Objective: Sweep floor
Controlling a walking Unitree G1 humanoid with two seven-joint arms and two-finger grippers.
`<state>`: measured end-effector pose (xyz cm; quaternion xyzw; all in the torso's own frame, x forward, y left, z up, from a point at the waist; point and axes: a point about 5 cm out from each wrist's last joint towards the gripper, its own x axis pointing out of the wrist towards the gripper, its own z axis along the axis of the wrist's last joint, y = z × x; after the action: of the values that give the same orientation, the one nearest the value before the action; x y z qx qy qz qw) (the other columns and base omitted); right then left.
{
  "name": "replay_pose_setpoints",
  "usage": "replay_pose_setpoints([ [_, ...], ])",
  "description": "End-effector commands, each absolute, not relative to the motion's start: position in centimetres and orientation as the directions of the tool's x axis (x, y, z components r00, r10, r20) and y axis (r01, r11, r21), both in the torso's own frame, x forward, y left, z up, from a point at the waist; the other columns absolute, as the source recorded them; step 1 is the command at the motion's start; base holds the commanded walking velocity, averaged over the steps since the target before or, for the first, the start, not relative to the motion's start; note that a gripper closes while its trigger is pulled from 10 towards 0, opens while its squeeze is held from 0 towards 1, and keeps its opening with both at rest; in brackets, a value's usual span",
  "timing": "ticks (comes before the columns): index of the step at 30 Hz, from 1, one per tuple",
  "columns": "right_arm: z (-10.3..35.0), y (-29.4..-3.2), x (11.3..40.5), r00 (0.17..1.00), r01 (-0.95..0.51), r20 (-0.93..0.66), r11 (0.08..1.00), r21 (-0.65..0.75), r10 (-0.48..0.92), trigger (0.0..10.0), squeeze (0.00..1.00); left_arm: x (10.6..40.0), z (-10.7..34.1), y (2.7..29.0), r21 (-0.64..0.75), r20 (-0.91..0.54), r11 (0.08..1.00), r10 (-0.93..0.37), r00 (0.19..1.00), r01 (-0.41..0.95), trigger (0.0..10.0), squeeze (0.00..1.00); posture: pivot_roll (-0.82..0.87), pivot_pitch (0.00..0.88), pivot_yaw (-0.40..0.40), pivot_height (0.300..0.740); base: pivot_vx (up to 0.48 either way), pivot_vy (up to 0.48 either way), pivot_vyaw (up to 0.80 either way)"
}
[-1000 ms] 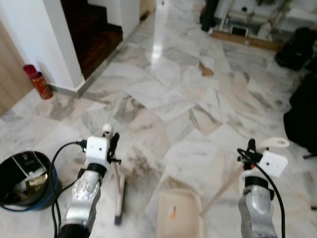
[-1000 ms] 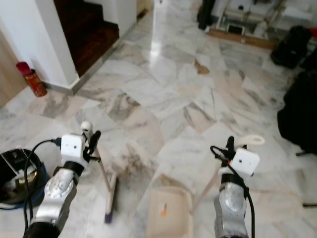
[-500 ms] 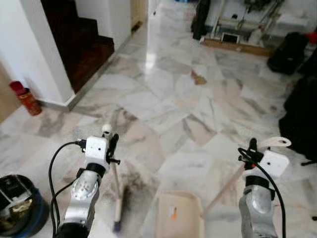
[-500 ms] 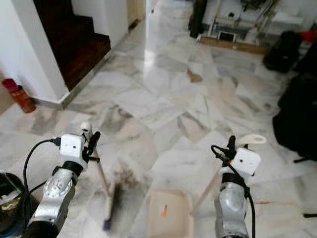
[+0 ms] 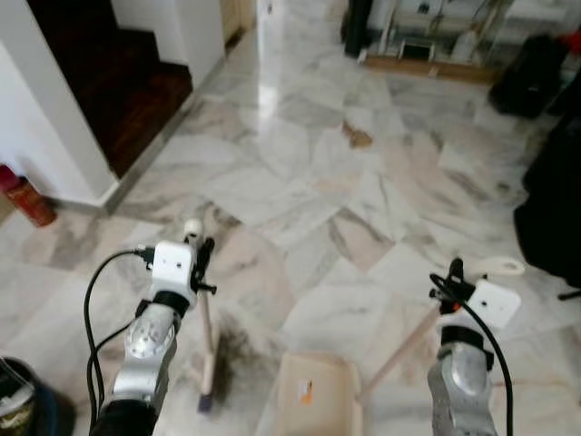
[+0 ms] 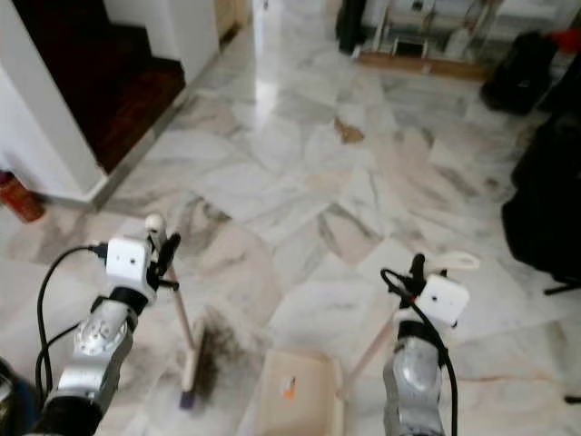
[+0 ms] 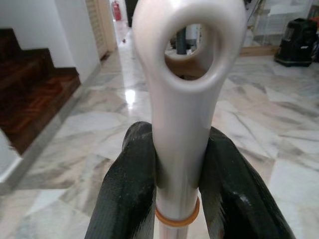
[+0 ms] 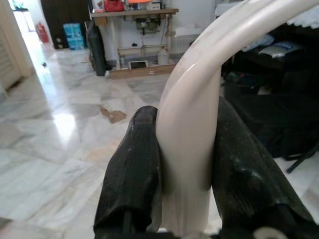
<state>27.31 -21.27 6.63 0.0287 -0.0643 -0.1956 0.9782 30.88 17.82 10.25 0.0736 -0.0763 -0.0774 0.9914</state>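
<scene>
Black fingers (image 7: 134, 184) clamped round broom handle (image 7: 182, 124)

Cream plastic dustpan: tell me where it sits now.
The cream plastic dustpan rests on the marble floor low in the head views, right of the broom head, its handle in the right end effector.

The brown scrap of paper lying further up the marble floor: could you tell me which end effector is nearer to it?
Right. The right end effector sits below the brown scrap, slightly to its right; the left end effector is farther off, down-left.
</scene>
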Motion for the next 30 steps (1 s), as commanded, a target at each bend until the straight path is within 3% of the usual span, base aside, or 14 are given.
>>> replay_pose_setpoints([
  [1, 7.52, -20.73, 27.68, 0.915, 0.359, 0.156, 0.928, 0.103, -0.372, 10.0, 0.00, 31.07, 10.75, 18.24, 0.173, 0.154, 0.976, -0.161, 0.975, 0.133, 10.0, 0.00, 0.11, 0.131, -0.033, 0.740, 0.371, 0.000, 0.00],
  [21, 7.60, -20.87, 27.57, 0.923, 0.348, 0.158, 0.936, 0.048, -0.351, 10.0, 0.00, 30.89, 10.58, 18.24, 0.164, 0.151, 0.979, -0.143, 0.978, 0.118, 10.0, 0.00, 0.14, 0.156, -0.044, 0.740, 0.454, 0.000, 0.00],
  [26, 7.87, -20.99, 27.58, 0.922, 0.348, 0.171, 0.937, 0.032, -0.348, 10.0, 0.00, 30.70, 10.38, 18.18, 0.163, 0.148, 0.980, -0.139, 0.979, 0.115, 10.0, 0.00, 0.14, 0.157, -0.052, 0.740, 0.480, 0.000, 0.70],
  [30, 7.99, -21.22, 27.74, 0.916, 0.364, 0.169, 0.931, 0.030, -0.364, 10.0, 0.00, 30.69, 10.30, 18.17, 0.161, 0.145, 0.980, -0.139, 0.980, 0.115, 10.0, 0.00, 0.13, 0.156, -0.051, 0.740, 0.480, 0.000, 0.00],
])
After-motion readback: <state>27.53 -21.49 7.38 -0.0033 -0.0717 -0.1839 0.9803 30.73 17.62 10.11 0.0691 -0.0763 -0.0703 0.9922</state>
